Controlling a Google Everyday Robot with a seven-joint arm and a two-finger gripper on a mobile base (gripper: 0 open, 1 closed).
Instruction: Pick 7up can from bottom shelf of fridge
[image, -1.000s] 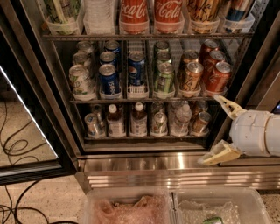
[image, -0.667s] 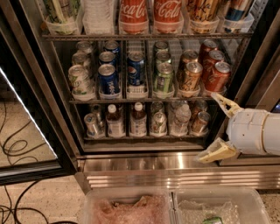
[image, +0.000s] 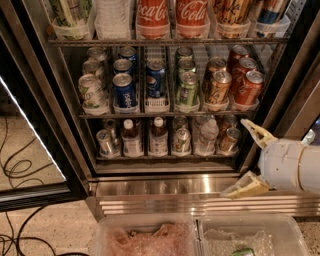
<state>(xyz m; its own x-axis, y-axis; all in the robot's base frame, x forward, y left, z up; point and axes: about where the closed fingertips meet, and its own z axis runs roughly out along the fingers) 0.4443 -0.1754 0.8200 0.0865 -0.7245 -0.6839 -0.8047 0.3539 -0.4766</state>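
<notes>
Tool (image: 233, 157) — fingers spread wide — beside the bottom shelf (image: 165, 159), right end

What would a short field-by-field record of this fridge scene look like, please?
fridge: door open, wire racks stocked with drinks
bottom shelf: cans and bottles standing in clear trays
7up can: upright on the bottom shelf, just right of a white-capped bottle
copper-orange can: right end of the same shelf
gripper: open, outside the fridge at the right, about level with the bottom shelf
contact: none; gripper is apart from the 7up can
held: nothing
</notes>
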